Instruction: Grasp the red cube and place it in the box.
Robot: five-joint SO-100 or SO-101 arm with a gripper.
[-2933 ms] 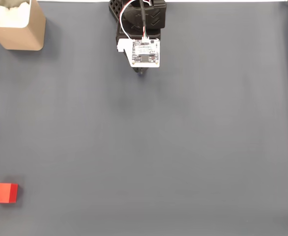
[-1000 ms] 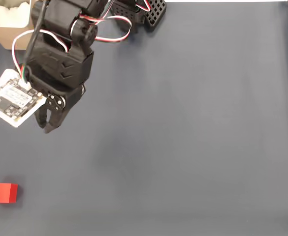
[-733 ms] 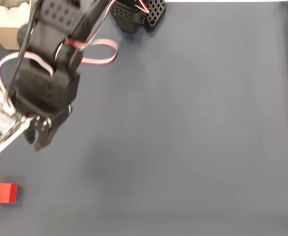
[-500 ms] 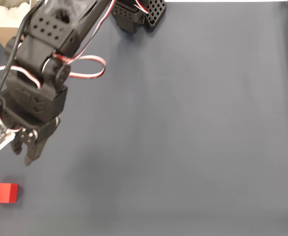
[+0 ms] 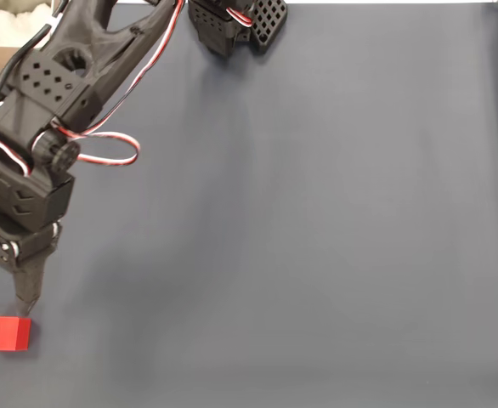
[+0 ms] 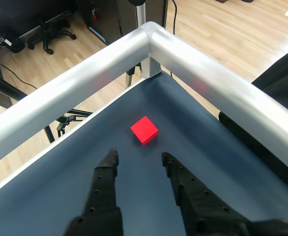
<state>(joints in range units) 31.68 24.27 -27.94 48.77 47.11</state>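
A: Small bright red matte cube (image 5: pixel 6 333) — position?

B: Fixed view: low at the left edge of the dark grey-blue worktop (image 5: pixel 317 221), resting flat. Wrist view: the red cube (image 6: pixel 144 130) sits near the worktop's corner, where two silver metal rails (image 6: pixel 203 78) meet.

A: Relative to the black two-finger pincer (image 5: pixel 11 285)?

B: Just ahead of the fingertips, not touching. Fixed view: the pincer points down the picture, with the cube just below its tips and slightly to the left. Wrist view: the pincer (image 6: pixel 139 160) has the cube beyond the gap between its fingers, roughly centred, with bare worktop between tips and cube.

A: Pincer state?

B: Released. The fingers (image 6: pixel 107 172) stand apart with nothing between them.

A: Surroundings?

B: Tan cardboard open-topped box (image 5: pixel 2 38) in the top left corner of the fixed view, largely behind the black arm (image 5: pixel 70 76), well apart from the cube. Red and white wires (image 5: pixel 104 149) loop off the arm. Wood floor (image 6: pixel 222 29) beyond the rails.
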